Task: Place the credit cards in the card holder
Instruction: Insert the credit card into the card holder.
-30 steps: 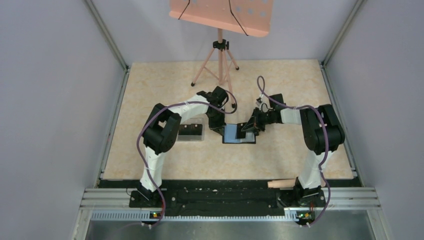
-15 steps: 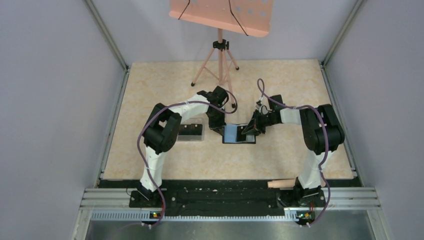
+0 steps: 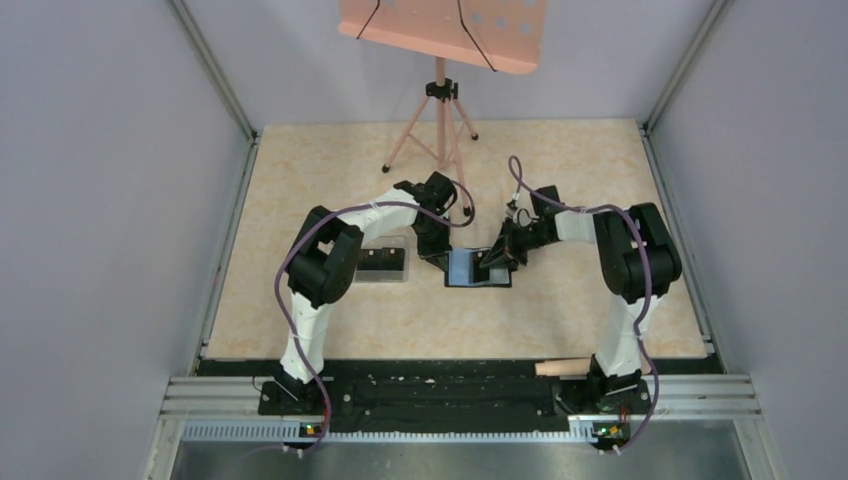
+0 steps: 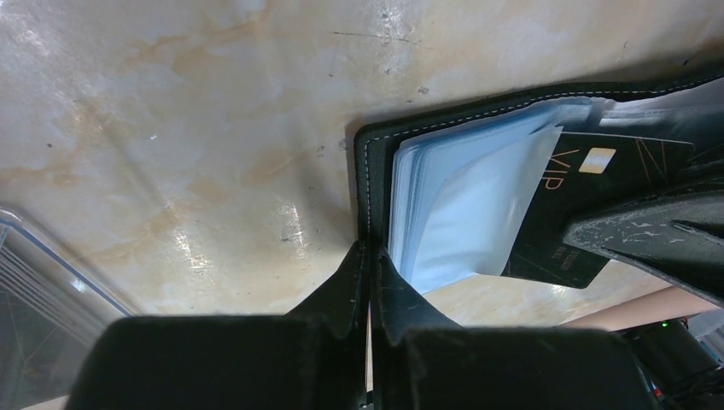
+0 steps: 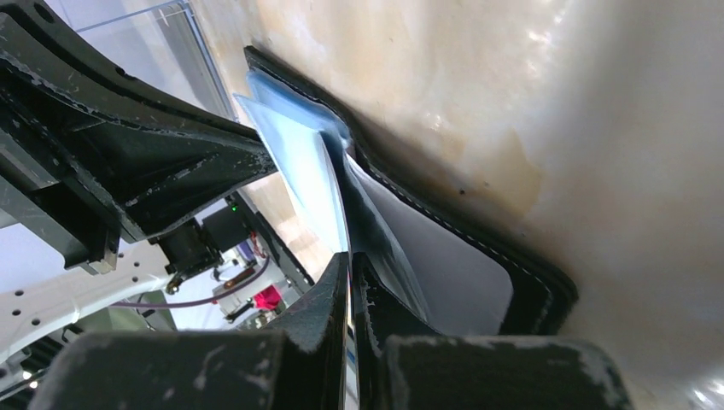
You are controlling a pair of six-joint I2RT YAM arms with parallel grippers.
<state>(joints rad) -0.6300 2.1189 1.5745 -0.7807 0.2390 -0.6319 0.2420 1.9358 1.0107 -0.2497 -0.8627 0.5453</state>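
At the centre of the top view, the card holder [image 3: 462, 270] is lying open on the desk [image 3: 350, 180], with both arms meeting over it. The left gripper [image 4: 369, 256] is pressed together on the holder's stitched black edge, seemingly pinching the cover to steady it. The right gripper [image 5: 350, 269] is likewise closed, apparently nipping the black credit card [image 4: 598, 184] as its far end is sitting among the bluish sleeves [image 4: 461, 213]. More cards seem to be waiting in the clear plastic box [image 3: 383, 262] at centre left.

The card is looking stiff, light and slick, so a grip on its trailing edge is suiting it best. The sleeves are looking soft and floppy, likely buckling if the card is pushed in at an angle.
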